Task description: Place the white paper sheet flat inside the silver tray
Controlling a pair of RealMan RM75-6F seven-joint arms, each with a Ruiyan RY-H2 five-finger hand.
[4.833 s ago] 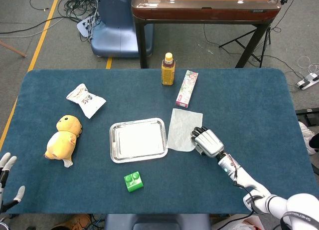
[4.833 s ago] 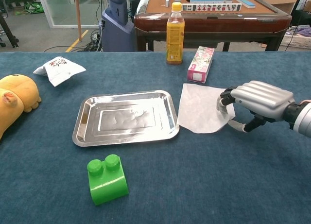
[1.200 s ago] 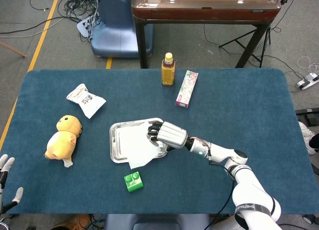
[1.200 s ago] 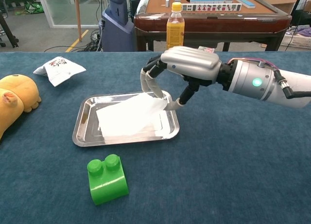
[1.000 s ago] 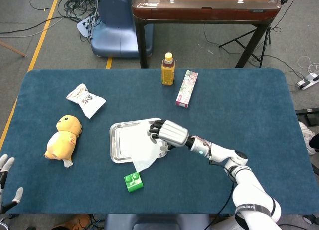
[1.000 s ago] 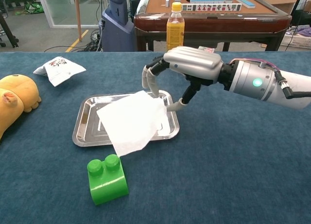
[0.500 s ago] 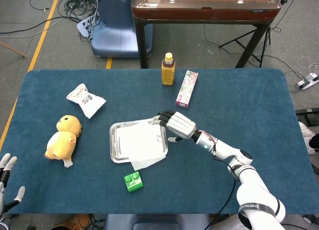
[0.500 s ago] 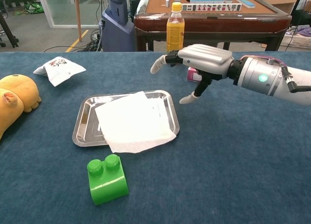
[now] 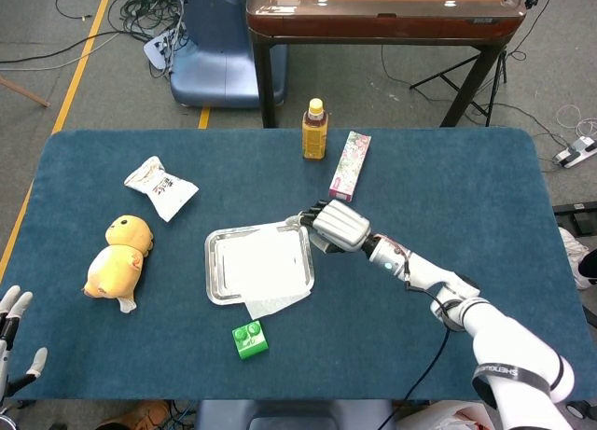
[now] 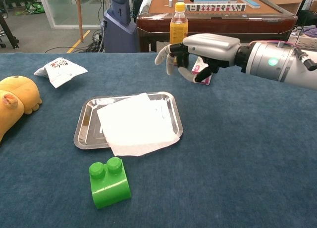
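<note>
The white paper sheet (image 10: 136,123) lies over the silver tray (image 10: 88,125) near the middle of the chest view, but not wholly within it: its lower edge and lower-right corner spill past the tray's near rim onto the blue desk (image 10: 237,163). It looks slightly rumpled rather than pressed flat, so the placement reads as close to done but not tidy. The overhang suggests the sheet sits a little too far toward the bottom of the frame and would need a nudge upward to lie inside the rim.

The right robot hand (image 10: 195,50) hovers above the desk at upper centre of the chest view, up and to the right of the tray, holding nothing, with its fingers loosely curved and apart. It is clear of both sheet and tray. The left robot hand (image 9: 11,329) shows only at the lower left corner of the head view, over the desk's left edge, fingers spread and empty.

A green block (image 10: 109,182) sits just below the overhanging paper corner, close enough to get in the way of any sweep from that side. A pink carton (image 9: 350,165) lies just behind the right robot hand, with an orange bottle (image 10: 178,26) beside it. A yellow plush toy (image 10: 15,100) and a white snack packet (image 10: 59,69) rest well apart at the left.
</note>
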